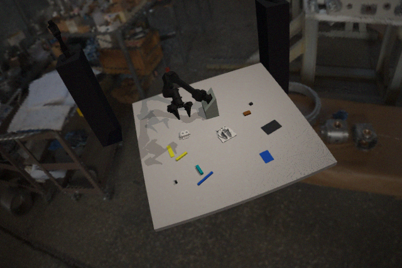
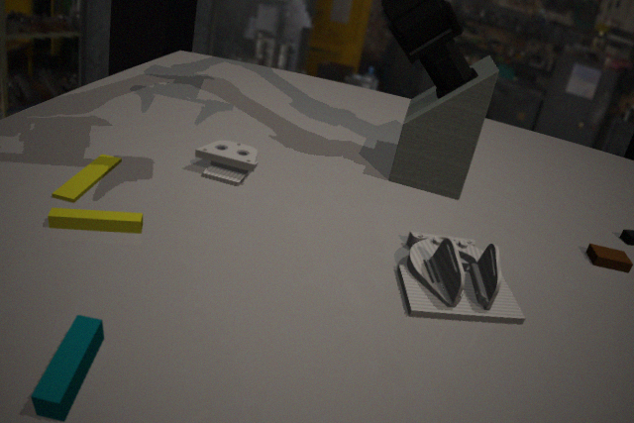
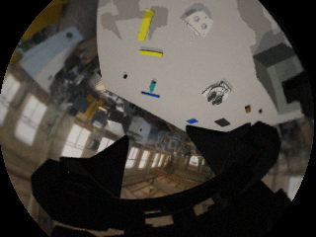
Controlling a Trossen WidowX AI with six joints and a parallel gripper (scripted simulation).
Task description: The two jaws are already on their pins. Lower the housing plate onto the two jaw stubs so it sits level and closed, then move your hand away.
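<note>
The white housing plate point(image 1: 184, 134) point(image 2: 232, 151) point(image 3: 199, 23) lies on the table away from the jaws, its two round holes facing up; a ribbed white part shows low at its front edge. The two jaws point(image 1: 226, 132) point(image 2: 449, 274) point(image 3: 216, 93) stand side by side on the ribbed base point(image 2: 461, 311), with no housing plate over them. The pins and stubs are too small to make out fully. My gripper point(image 1: 184, 117) point(image 3: 158, 133) is open and empty, raised behind the housing plate; its fingers are outside the exterior view.
A grey-green slanted stand point(image 1: 211, 109) point(image 2: 440, 152) holds my arm's base behind the jaws. Yellow bars point(image 1: 170, 150) point(image 2: 95, 220), a teal block point(image 1: 199, 169) point(image 2: 68, 367) and a blue bar point(image 1: 205, 177) lie in front. A brown block point(image 1: 247, 113), black rectangle point(image 1: 271, 127) and blue square point(image 1: 266, 156) lie right.
</note>
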